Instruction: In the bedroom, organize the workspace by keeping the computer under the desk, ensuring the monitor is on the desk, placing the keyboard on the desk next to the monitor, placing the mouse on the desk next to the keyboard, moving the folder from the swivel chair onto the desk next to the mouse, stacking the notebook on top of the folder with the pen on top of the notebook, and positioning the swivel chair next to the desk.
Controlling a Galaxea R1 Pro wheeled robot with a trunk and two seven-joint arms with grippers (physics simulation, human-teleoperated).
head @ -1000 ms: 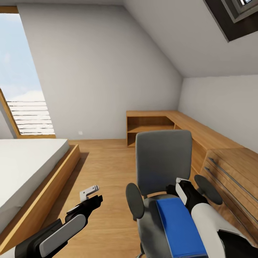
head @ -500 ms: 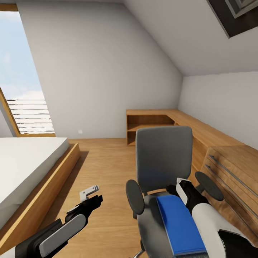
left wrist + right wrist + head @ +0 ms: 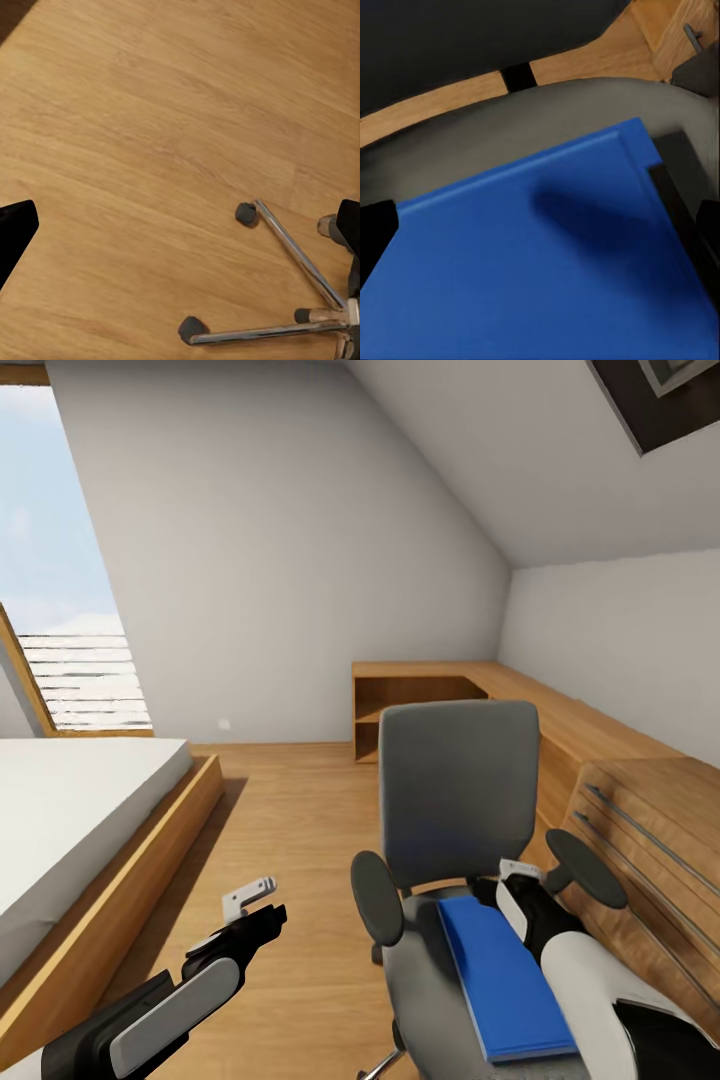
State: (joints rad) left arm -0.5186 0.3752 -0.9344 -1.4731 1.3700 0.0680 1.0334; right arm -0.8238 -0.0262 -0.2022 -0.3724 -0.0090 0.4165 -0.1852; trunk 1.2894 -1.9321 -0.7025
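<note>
Folder (image 3: 505, 980) flat on chair (image 3: 455, 800) seat, directly beneath right gripper (image 3: 520, 880), long axis along the reach. Jaws wide, probably not touching. Left gripper (image 3: 262, 900) well apart, looks open.

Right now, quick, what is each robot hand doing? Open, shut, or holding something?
Left gripper: open, holding nothing, above the wooden floor.
Right gripper: open, above the blue folder on the swivel chair, not holding it.

The folder (image 3: 505, 978) lies flat on the swivel chair (image 3: 457, 800) seat.
</note>
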